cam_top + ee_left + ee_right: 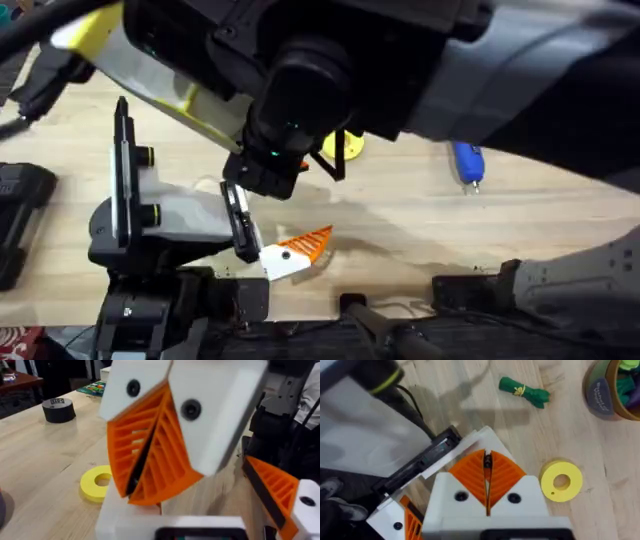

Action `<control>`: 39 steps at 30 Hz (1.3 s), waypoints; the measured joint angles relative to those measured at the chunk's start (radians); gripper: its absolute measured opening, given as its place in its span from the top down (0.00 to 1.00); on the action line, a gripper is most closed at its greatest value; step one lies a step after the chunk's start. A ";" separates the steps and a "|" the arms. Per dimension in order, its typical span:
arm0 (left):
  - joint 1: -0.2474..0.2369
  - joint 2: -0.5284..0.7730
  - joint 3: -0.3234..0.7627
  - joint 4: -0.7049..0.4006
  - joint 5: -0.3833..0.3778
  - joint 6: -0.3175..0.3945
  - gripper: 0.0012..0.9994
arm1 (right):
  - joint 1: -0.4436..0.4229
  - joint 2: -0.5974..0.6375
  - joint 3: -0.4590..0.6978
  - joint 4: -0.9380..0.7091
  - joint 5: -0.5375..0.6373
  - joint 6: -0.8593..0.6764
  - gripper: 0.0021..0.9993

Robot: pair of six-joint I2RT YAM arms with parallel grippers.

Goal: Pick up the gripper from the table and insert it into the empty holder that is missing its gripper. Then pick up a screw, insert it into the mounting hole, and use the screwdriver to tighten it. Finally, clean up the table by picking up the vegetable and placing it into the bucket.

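The right gripper (487,480) hangs tip-down over the wooden table (580,435), its two orange ribbed pads (507,472) pressed together. A small dark piece (487,461) sits in the seam at the very tips; what it is cannot be told. Directly under those tips lies the holder (470,442), a white angular finger base on the black rail of the left gripper (210,505). The right gripper's tips are at or just above the holder, and contact cannot be confirmed.

The left gripper's fingers stand spread wide. In its wrist view the bare white base is at one side and a finger carrying an orange tip (275,492) at the other, with the right gripper coming down between them. From overhead, that orange tip points away from the left arm's base, just to the near side of the right gripper.

A yellow ring (550,482) lies flat on the table just beside the right gripper. Farther out, the green vegetable (525,391) lies on its side on the bare wood, well apart from both grippers. The bucket (602,397) stands near it, with coloured toys showing over its rim. The vegetable is outside the bucket and not touching it.

The blue screwdriver (467,160) lies on the table well off to the right gripper's side, untouched. A black tape roll (58,409) sits far beyond the left gripper.
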 joint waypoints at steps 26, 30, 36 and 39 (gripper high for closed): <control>0.000 0.000 0.000 0.000 0.004 0.000 0.01 | -0.006 0.000 0.000 -0.003 -0.025 0.000 1.00; 0.000 0.000 0.000 0.000 0.004 0.000 0.01 | -0.010 0.000 0.000 -0.003 -0.029 0.000 1.00; 0.000 0.000 0.000 0.000 0.004 0.000 0.01 | -0.019 0.000 0.000 -0.004 -0.046 0.000 1.00; 0.000 0.000 0.000 0.000 0.004 0.000 0.01 | -0.020 0.000 0.000 -0.004 -0.048 0.000 1.00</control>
